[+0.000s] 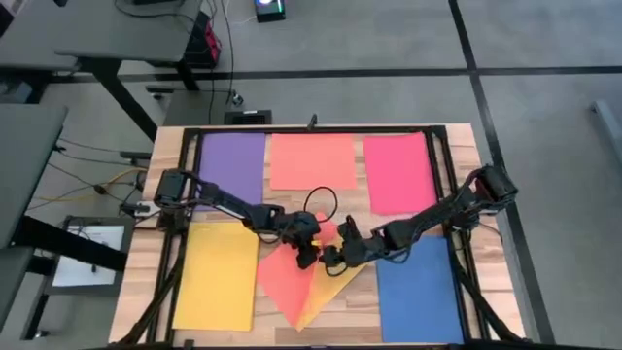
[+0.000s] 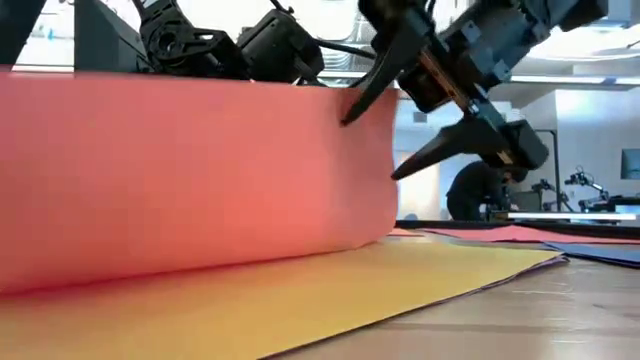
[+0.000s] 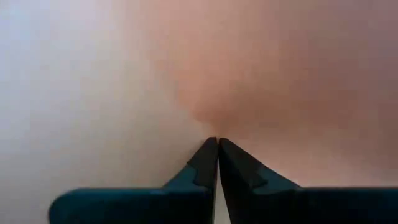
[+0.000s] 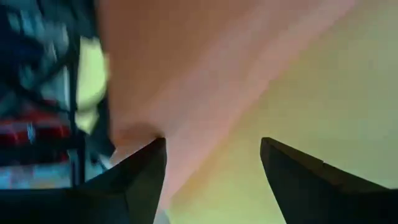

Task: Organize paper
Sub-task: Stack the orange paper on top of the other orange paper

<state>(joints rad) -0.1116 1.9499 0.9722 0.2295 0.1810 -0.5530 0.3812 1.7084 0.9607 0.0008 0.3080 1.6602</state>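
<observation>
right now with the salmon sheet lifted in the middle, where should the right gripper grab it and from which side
Judging by its pose, take the raised free edge of the salmon sheet, coming from the right gripper's own side. The left gripper is shut on the sheet and holds it curled up off the yellow sheet, so that edge stands clear for open fingers to close across. A flat part offers nothing to pinch.

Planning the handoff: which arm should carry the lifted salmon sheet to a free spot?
Left. Left gripper is shut on the salmon sheet, already lifted off the yellow sheet. Right gripper is open beside it, holding nothing.
</observation>
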